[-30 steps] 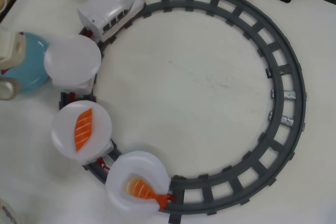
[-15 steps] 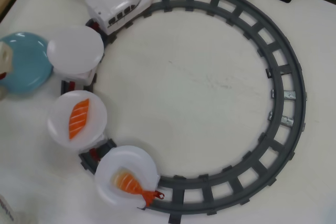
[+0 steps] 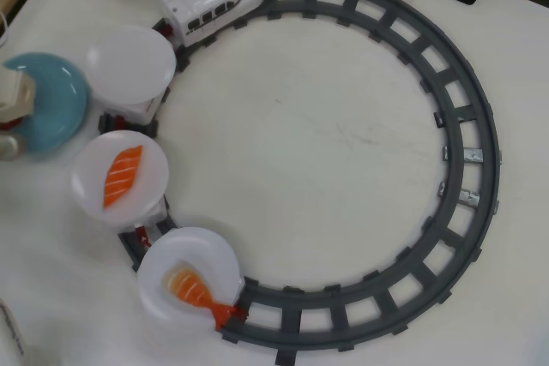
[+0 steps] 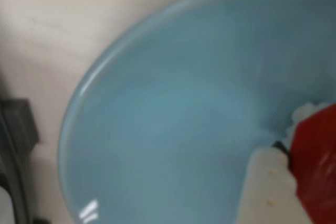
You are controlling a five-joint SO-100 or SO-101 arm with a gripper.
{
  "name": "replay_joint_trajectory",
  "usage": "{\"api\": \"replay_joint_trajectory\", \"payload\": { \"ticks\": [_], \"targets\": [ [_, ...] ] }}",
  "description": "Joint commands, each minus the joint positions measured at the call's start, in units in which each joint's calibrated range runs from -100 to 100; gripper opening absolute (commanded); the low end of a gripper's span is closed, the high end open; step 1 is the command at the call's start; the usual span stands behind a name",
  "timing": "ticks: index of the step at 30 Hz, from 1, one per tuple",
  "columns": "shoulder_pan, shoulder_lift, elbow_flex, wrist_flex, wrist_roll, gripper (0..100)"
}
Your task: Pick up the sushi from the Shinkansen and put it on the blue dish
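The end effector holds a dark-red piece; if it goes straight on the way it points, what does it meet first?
Probably the bare surface of the round light-blue glossy plate, which fills the wrist view beyond the end effector; the gap is unclear.

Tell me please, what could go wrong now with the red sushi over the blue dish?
1. The sushi appears pinched at its edge beside a fingertip, so it might slip or stick on release.
2. The gripper hangs over the blue dish rim side; the piece could land near the edge.
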Motion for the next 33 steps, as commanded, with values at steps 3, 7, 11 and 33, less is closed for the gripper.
{"api": "replay_joint_trajectory", "payload": {
  "ticks": [3,7,11,33],
  "targets": [
    [2.1,0.1,-8.0,0.6,-0.2,27],
    [2.1,-0.9,-11.0,5.4,0.2,32],
    [2.1,-2.3,-18.6,14.2,-0.2,31],
    [4.5,-35.0,18.6,16.6,-27.0,31]
  ]
}}
